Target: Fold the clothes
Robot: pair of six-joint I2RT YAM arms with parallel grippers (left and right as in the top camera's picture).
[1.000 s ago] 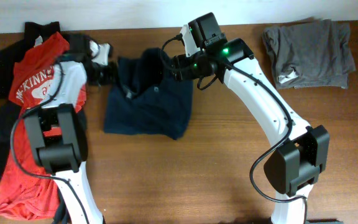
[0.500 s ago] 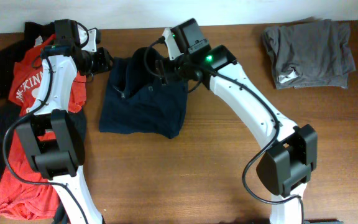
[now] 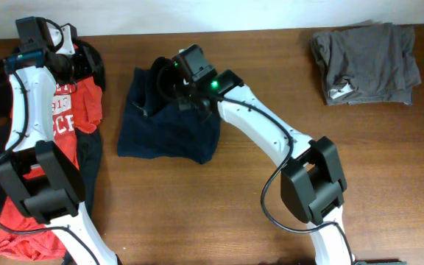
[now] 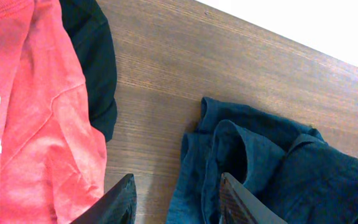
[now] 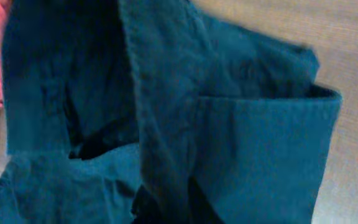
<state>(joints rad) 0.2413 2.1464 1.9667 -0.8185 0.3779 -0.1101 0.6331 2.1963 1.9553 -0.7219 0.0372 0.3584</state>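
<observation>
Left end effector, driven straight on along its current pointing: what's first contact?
Likely the left edge of the navy shorts, or the bare table right beside it; depth is unclear.

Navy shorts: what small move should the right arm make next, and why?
Probably lift the right gripper slightly and draw it toward the near edge. It is shut at the bunched top of the navy shorts, where a cloth ridge runs to it, so it likely has a pinch. The left gripper hangs open and empty over bare table.
</observation>
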